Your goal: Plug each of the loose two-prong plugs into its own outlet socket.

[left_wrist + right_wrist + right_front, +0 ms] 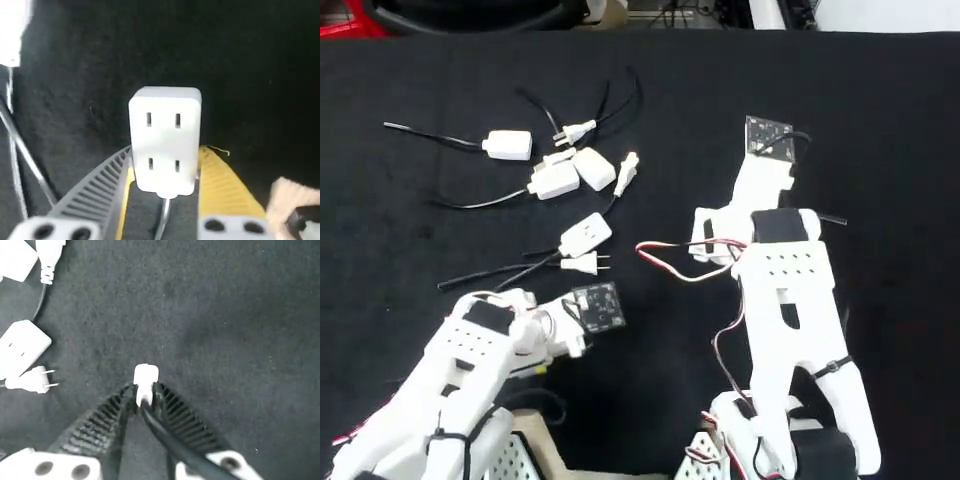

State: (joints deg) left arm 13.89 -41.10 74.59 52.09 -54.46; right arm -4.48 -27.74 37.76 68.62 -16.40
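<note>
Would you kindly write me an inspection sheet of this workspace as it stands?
Surface: black cloth table.
Job's things: white socket blocks and white two-prong plugs lie loose on the table's left half, beyond the left arm.
Clutter: nothing seen.
Hands: left hand shut on a white four-slot socket block; right hand shut on a small white plug.
Cables: thin black cables trail from sockets and plugs; a red-and-white wire loops off the right arm.
Surroundings: red object beyond the far edge.
</note>
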